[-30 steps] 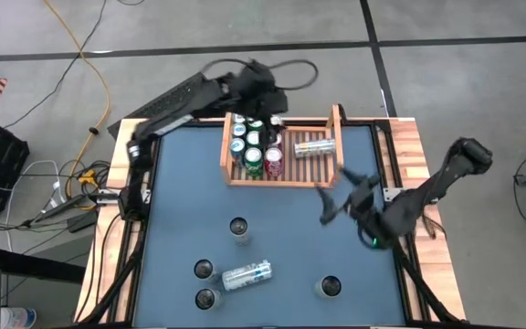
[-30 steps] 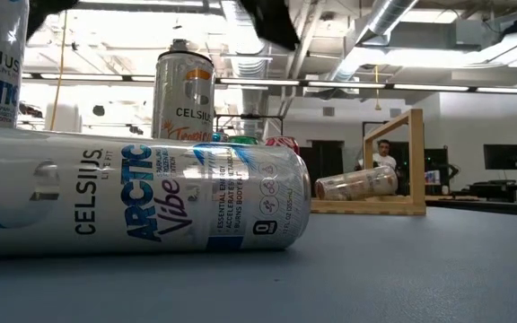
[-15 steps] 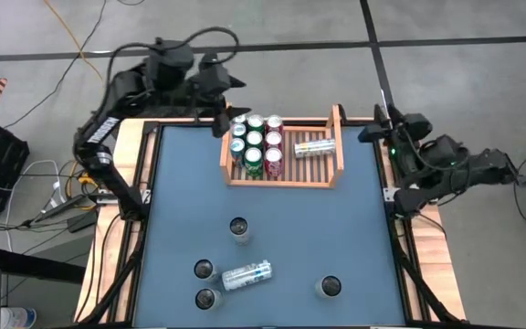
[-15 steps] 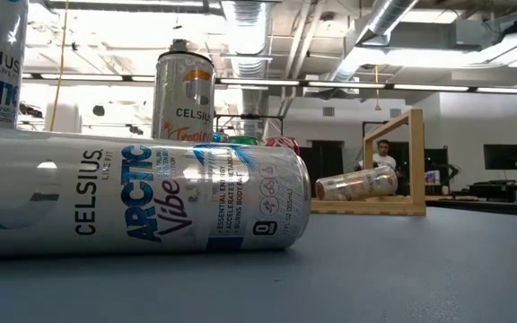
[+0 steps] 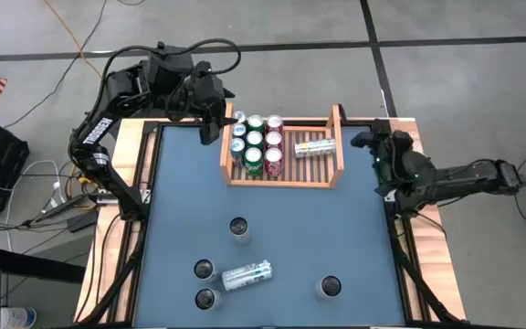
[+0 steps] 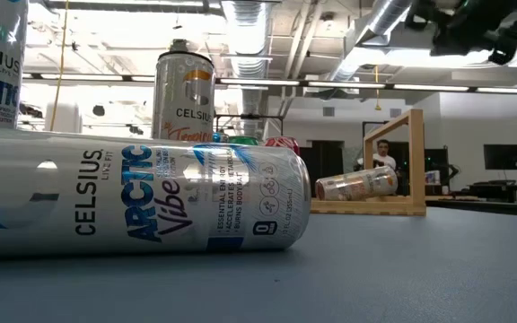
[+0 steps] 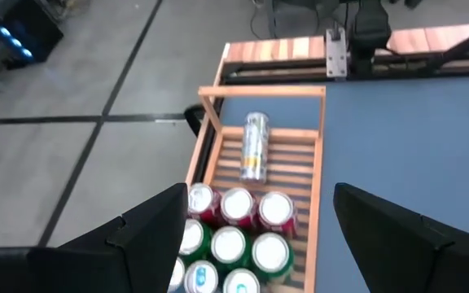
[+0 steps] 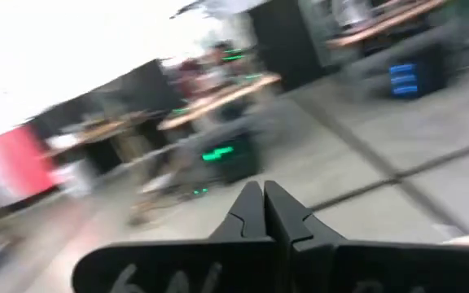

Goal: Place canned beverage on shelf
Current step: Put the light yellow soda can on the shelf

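Note:
The wooden shelf (image 5: pixel 339 146) stands at the table's far middle. Several cans (image 5: pixel 256 146) stand upright in its left part, and one can (image 5: pixel 315 146) lies on its side on the slats. On the blue table, one can (image 5: pixel 247 274) lies on its side and four more stand upright (image 5: pixel 238 226), (image 5: pixel 205 269), (image 5: pixel 330 287). My left gripper (image 5: pixel 212 117) hangs open and empty above the far left corner, beside the shelf; its wrist view looks down on the shelf (image 7: pixel 320 155). My right gripper (image 5: pixel 358 140) is shut and empty at the right edge (image 8: pixel 263 199).
In the low view the lying can (image 6: pixel 142 197) fills the near left, with an upright can (image 6: pixel 184 94) behind it. Beyond the shelf (image 6: pixel 393 170) a person (image 6: pixel 384 157) sits in the room. Bare table lies between the loose cans and the shelf.
My left gripper has drawn back from above the shelf's standing cans toward the far left corner, rising, and stays open. My right gripper has swung from over the table near the shelf's right end out to the right edge, turned level and shut. No can has moved.

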